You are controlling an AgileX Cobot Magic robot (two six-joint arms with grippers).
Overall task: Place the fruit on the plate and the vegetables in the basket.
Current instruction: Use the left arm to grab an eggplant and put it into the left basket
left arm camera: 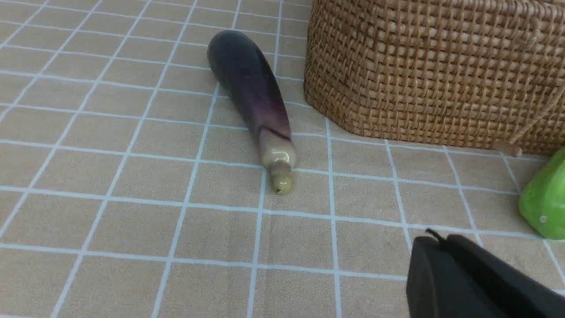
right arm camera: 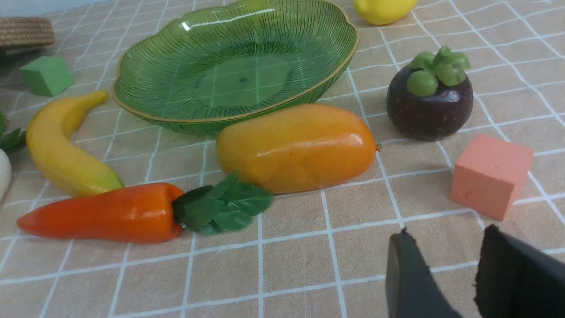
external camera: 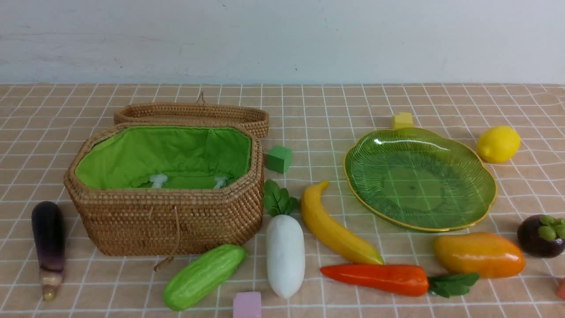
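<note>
- The left tool [left arm camera: 437, 240] is closed, and the right tool [right arm camera: 446, 234] is partly open, its fingertips apart, both above the worktop [external camera: 132, 291].
- The pink cube [external camera: 247, 304] sits at the bottom centre of the front frame; the red cube [right arm camera: 492, 176] is cut off at its lower right edge.
- The cucumber [external camera: 205, 277] lies slantwise at lower left, the carrot [external camera: 375, 279] at lower right of centre.
- The radish [external camera: 285, 256] is at lower centre, the eggplant [external camera: 48, 247] at lower left.
- The mango [external camera: 479, 255] and mangosteen [external camera: 540, 236] are at lower right.
- The banana [external camera: 335, 227] curves right of the radish, its near end by the carrot.
- The basket [external camera: 172, 225] stands open at left; the plate [external camera: 412, 190] is at right.
- The green cube [external camera: 279, 159] sits beside the basket.
- The lemon [external camera: 499, 144] is at upper right, near the plate.
- The lid [external camera: 194, 114] is behind the basket, the yellow cube [external camera: 402, 120] just behind the plate.
</note>
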